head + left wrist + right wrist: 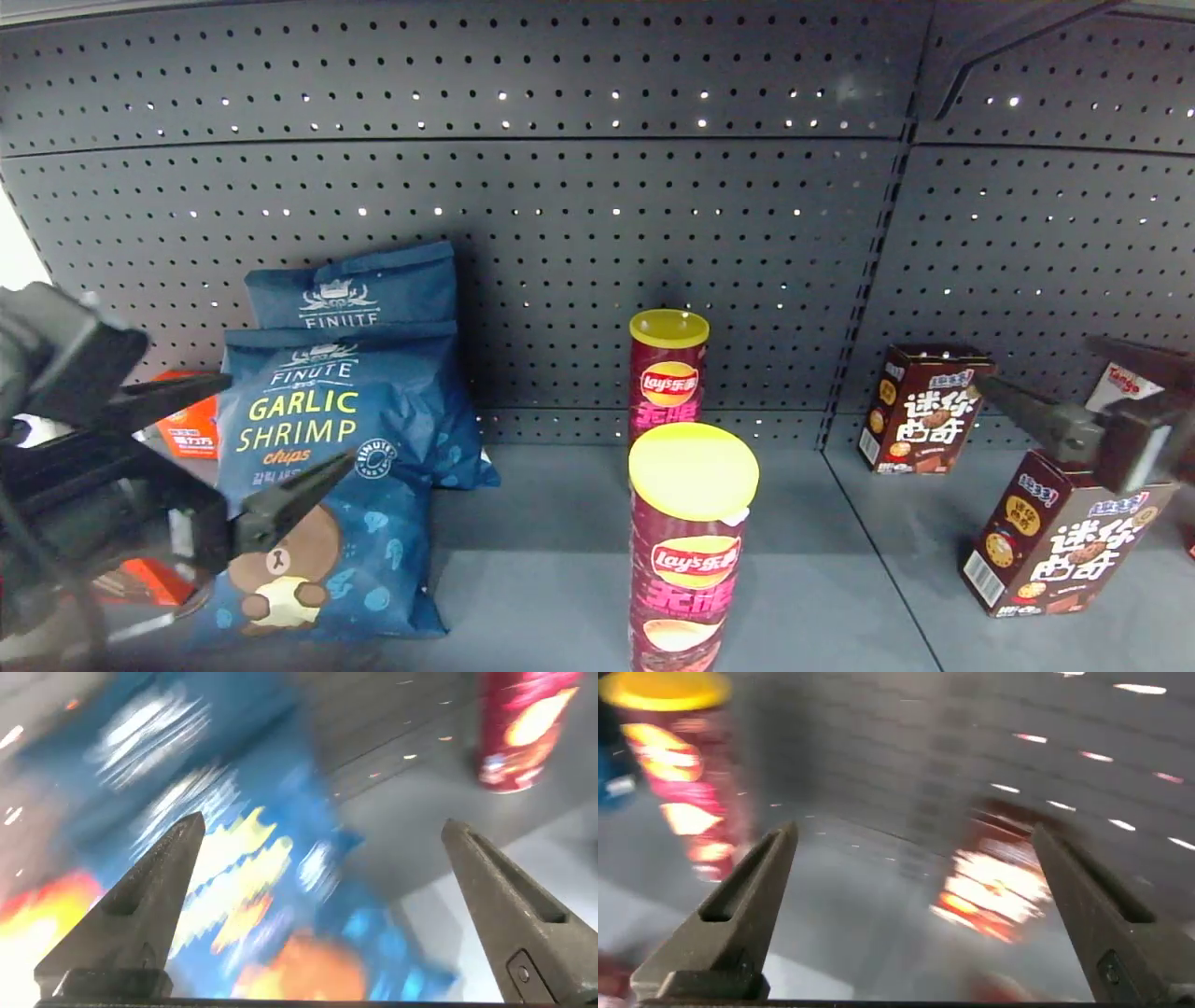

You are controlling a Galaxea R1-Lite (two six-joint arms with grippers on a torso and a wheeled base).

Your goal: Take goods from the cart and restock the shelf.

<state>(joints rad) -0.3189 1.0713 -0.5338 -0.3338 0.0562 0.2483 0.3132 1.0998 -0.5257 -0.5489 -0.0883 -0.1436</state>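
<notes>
Black fingers [285, 499] stand wide apart on the left gripper [292, 416], which hangs empty at the left end of the grey shelf [560, 551], just in front of a blue bag of garlic shrimp chips [373, 401]. That bag leans back against a second blue bag [364, 285], which rests against the perforated back panel [560, 215]. Orange boxes [191, 425] show to the left of the bags, partly hidden by the arm. Over on the right, the right gripper [1032, 359] is also spread open with nothing in it. It hovers above the near brown biscuit box [1055, 551], which stands upright on the shelf in the right-hand bay. A matching far box [924, 411] stands farther back by the panel, well apart from the first. A white-topped box [1120, 383] peeks out behind the right gripper at the edge. Between the two arms, a red chip can with a yellow lid, the front can [691, 560], stands upright near the shelf's front. The rear can [667, 373] stands straight behind it, close to the back panel. Both cans are well apart from the bags and from the boxes.
</notes>
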